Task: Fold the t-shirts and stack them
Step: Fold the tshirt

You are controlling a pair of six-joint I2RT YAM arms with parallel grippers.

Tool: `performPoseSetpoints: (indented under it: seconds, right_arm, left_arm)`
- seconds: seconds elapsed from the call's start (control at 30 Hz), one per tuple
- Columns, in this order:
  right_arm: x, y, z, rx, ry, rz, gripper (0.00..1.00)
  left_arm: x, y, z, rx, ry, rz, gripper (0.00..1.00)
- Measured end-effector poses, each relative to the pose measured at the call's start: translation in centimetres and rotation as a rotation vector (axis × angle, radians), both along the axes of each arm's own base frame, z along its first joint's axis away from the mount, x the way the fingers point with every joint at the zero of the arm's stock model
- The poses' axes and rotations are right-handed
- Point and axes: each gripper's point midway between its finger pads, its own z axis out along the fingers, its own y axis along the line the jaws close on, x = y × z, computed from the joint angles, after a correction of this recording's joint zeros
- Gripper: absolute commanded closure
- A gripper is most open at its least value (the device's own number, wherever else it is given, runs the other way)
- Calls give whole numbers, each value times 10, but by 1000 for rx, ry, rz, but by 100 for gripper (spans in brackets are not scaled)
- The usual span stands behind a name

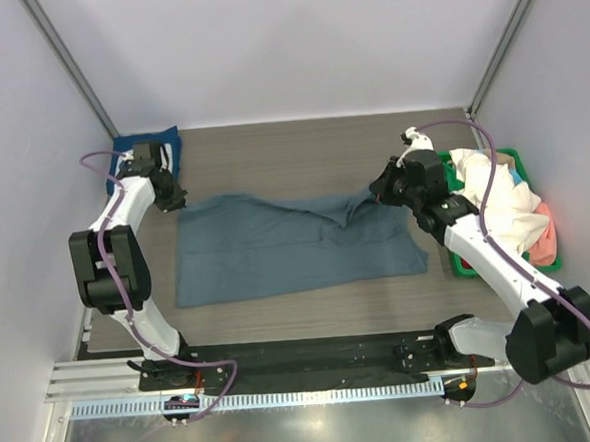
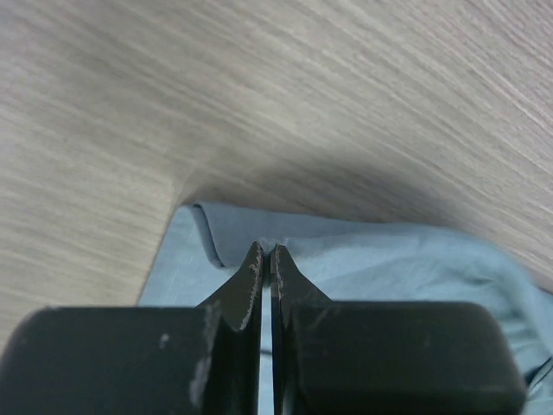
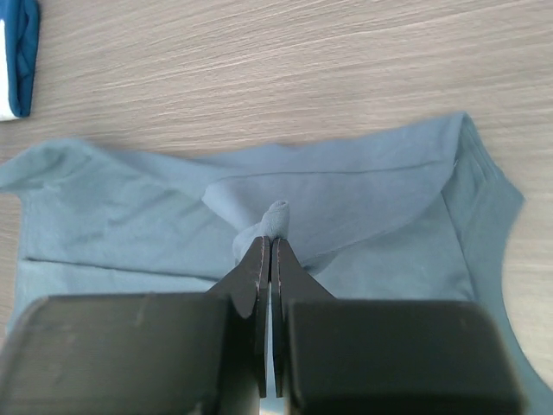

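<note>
A slate-blue t-shirt (image 1: 287, 247) lies spread across the middle of the table, its far edge rumpled. My left gripper (image 1: 177, 200) is at the shirt's far left corner. In the left wrist view its tips (image 2: 266, 249) are shut on the shirt's folded edge (image 2: 363, 259). My right gripper (image 1: 378, 191) is at the far right part of the shirt. In the right wrist view it (image 3: 273, 244) is shut on a pinched tuft of the same t-shirt (image 3: 346, 186), pulling the cloth up into a ridge. A folded navy t-shirt (image 1: 148, 150) lies at the back left, partly under my left arm.
A green basket (image 1: 512, 156) stands at the right edge, heaped with white, cream and pink t-shirts (image 1: 504, 203). The navy t-shirt's edge (image 3: 19, 52) shows in the right wrist view's top left corner. Grey walls enclose the table on three sides.
</note>
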Motion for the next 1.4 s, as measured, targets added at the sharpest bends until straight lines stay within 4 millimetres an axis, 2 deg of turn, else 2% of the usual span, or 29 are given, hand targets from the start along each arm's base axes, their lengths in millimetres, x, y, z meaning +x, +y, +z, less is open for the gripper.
performPoseSetpoints:
  seconds: [0.13, 0.4, 0.5, 0.63, 0.67, 0.7, 0.73, 0.77, 0.8, 0.83, 0.87, 0.93, 1.03, 1.1, 1.2, 1.3, 1.4]
  right_arm:
    - [-20, -9, 2, 4, -17, -18, 99]
    - [-48, -20, 7, 10, -21, -33, 99]
    - [-58, -25, 9, 14, -25, -48, 99]
    - [-77, -34, -2, 24, -6, -85, 99]
    - [-82, -37, -7, 28, 5, -98, 99]
    - [-87, -41, -15, 28, 23, -117, 93]
    - [-92, -44, -22, 29, 42, -135, 86]
    - [-97, -48, -31, 23, 68, -156, 76]
    - [-101, -52, -39, 16, 94, -182, 44]
    - [-104, -55, -44, 17, 115, -203, 36]
    - [-107, -59, -48, 7, 131, -223, 30]
    - [-109, -63, -51, 0, 144, -249, 29]
    - [-110, -65, -52, 3, 152, -269, 30]
    - [-108, -63, -53, 9, 162, -265, 31]
    - [-102, -52, -60, 26, 193, -237, 31]
    - [-97, -35, -76, 24, 251, -187, 31]
    - [-89, -16, -100, -4, 339, -139, 31]
  left_arm:
    - [-9, 2, 7, 11, -18, 9, 100]
    - [-22, 6, 29, 39, -72, 25, 100]
    - [-30, 7, 31, 49, -77, 31, 100]
    - [-52, 9, 26, 61, -66, 42, 100]
    - [-58, 9, 26, 64, -66, 46, 90]
    - [-64, 10, 24, 68, -61, 49, 79]
    - [-71, 10, 23, 71, -57, 56, 73]
    - [-75, 10, 22, 70, -58, 68, 69]
    - [-78, 11, 23, 71, -60, 76, 66]
    - [-84, 12, 23, 74, -63, 86, 62]
    - [-87, 13, 25, 79, -71, 100, 51]
    - [-95, 16, 34, 92, -99, 126, 50]
    - [-102, 21, 59, 105, -184, 164, 51]
    - [-102, 22, 77, 108, -253, 174, 54]
    - [-98, 19, 92, 105, -317, 165, 57]
    - [-85, -2, 81, 98, -295, 94, 58]
    - [-68, -47, 47, 88, -202, -55, 60]
